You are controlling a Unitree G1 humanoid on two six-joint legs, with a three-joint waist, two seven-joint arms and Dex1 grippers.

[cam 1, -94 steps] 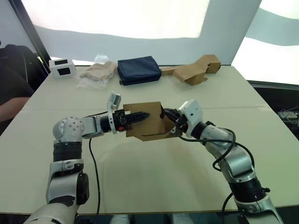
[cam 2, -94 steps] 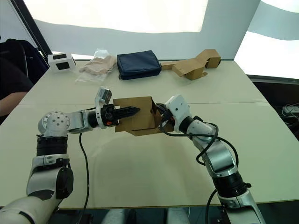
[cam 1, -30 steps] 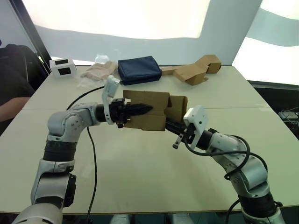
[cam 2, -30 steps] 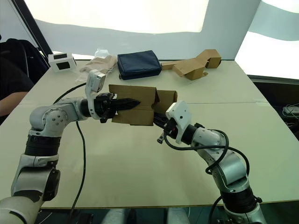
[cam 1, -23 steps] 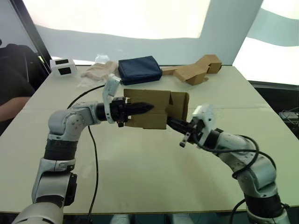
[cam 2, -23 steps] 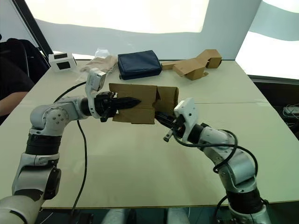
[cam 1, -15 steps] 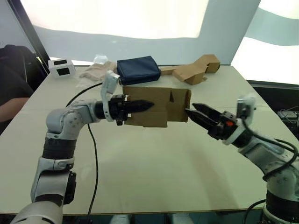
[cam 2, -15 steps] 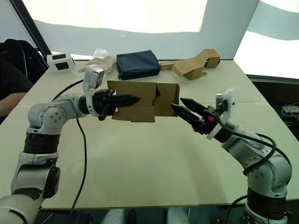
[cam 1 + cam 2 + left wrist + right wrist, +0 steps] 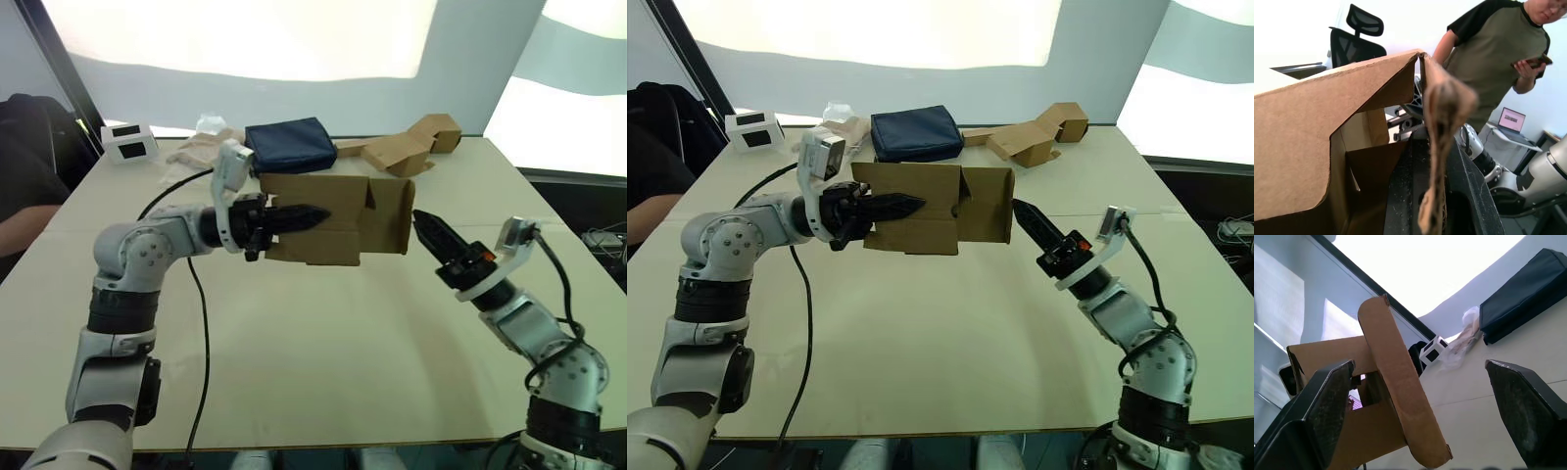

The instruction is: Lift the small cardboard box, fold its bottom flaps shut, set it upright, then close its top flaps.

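Pale beige table under bright windows; a person in an olive and black shirt stands beyond it, seen in the left wrist view, looking at a phone.

Box is held in the air above the table's middle, well clear of the surface, lying on its side with flaps sticking out at its right end. Left gripper is clamped on one wall of the box: in the left wrist view the two black fingers sandwich a cardboard edge between them.

Right gripper sits just beside the box's right end, apart from it, pointing at the protruding flap. Its fingers are spread wide in the right wrist view, with the flap between them and nothing gripped.

Along the far edge of the table: a white device at the far left corner, a clear plastic bag, a navy pouch, and a sprawling tan cardboard piece toward the far right.
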